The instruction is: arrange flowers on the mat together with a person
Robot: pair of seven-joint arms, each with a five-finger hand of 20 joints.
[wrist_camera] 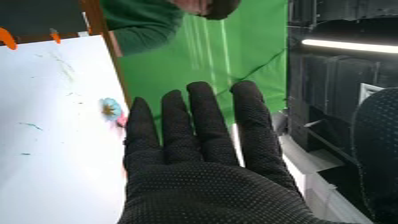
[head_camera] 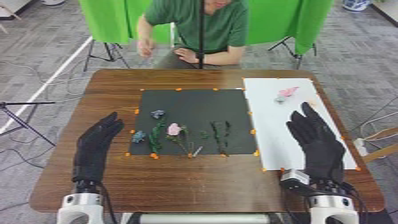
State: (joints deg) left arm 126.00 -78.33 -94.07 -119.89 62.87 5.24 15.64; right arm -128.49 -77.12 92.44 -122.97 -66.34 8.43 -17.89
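Observation:
On the dark mat [head_camera: 191, 100] lie blue flowers [head_camera: 158, 114] with green stems, a pink flower [head_camera: 174, 129] and dark green sprigs [head_camera: 220, 131]. A pink flower [head_camera: 287, 92] and a light blue flower [head_camera: 280, 99] rest on the white sheet [head_camera: 271, 130]; in the right wrist view the light blue flower [wrist_camera: 111, 109] lies on the white sheet [wrist_camera: 53, 150]. My left hand [head_camera: 91, 150], open, is left of the dark mat. My right hand [head_camera: 318, 145] is over the white sheet, nearer than its flowers; its fingers are straight in the right wrist view, the hand [wrist_camera: 222, 192] holding nothing.
The brown wooden table [head_camera: 178, 185] carries both mats, with orange clips [head_camera: 155, 156] along their edges. A person in green sits across the table, hands off the flowers. Green screens [head_camera: 111, 20] stand behind.

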